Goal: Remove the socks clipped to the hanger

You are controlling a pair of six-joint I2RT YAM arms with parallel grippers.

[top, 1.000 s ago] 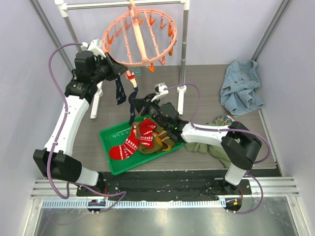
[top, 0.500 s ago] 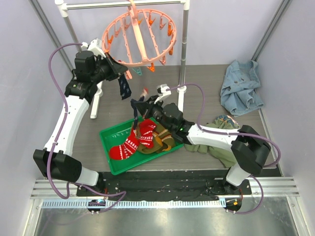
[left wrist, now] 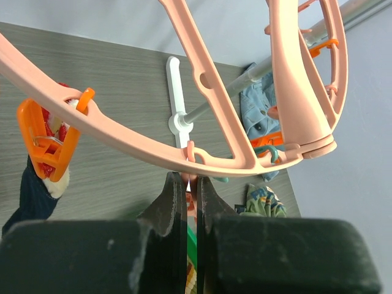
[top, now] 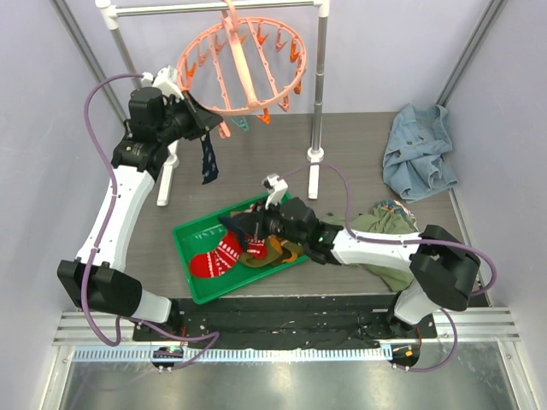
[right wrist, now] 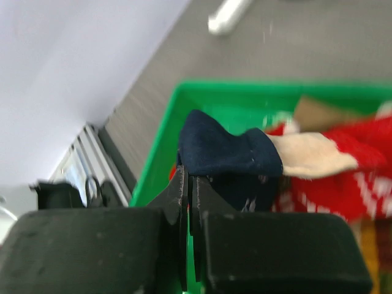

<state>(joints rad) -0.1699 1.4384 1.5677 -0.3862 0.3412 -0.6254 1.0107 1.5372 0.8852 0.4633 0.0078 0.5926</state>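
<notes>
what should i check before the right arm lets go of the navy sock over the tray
1. Right gripper shut on navy sock: ok.
2. Navy sock above green tray: ok.
3. Navy sock free of hanger: ok.
4. Hanger emptied of socks: not ok, a dark sock hangs from an orange peg.
5. What the shut left gripper grips at the hanger rim: cannot tell.

Pale lilac walls enclose a dark grey wood-grain table bearing a white pole rack.
</notes>
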